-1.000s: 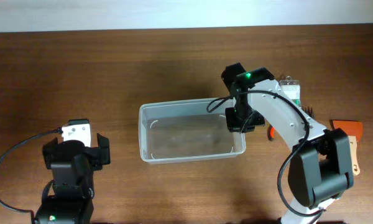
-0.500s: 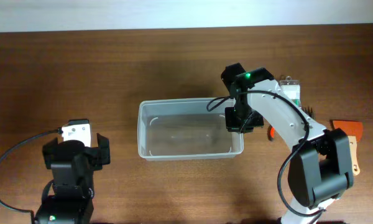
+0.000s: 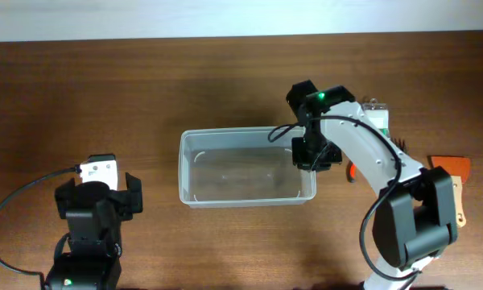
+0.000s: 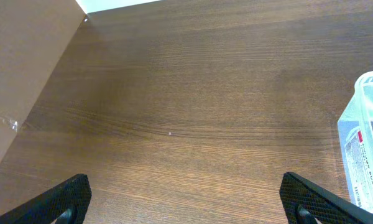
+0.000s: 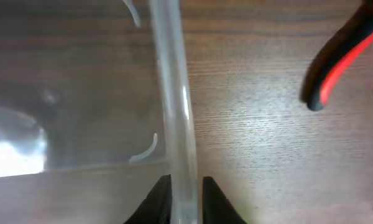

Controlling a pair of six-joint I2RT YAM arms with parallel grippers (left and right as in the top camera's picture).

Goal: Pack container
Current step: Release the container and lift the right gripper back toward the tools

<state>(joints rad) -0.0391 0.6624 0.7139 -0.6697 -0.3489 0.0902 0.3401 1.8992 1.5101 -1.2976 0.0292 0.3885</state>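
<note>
Evidently, across the counter (image 3: 105, 89) the container (image 3: 241, 201) has slid slightly leftward; positioning seems finished. At the container's right wall, the right end effector (image 5: 184, 190) straddles the rim; whether it still pinches, I cannot tell. Left of the container, the left end effector (image 4: 183, 186) is spread.

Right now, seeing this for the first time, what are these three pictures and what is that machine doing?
Two robot arms work at a wooden table. One picture looks down from above; the other two come from cameras on each wrist. On the table lie an empty clear tub and, beside it, red-handled pliers and other tools. The right gripper straddles the tub's wall, fingers close against it; a firm pinch I cannot confirm. The left gripper is open and holds nothing.
</note>
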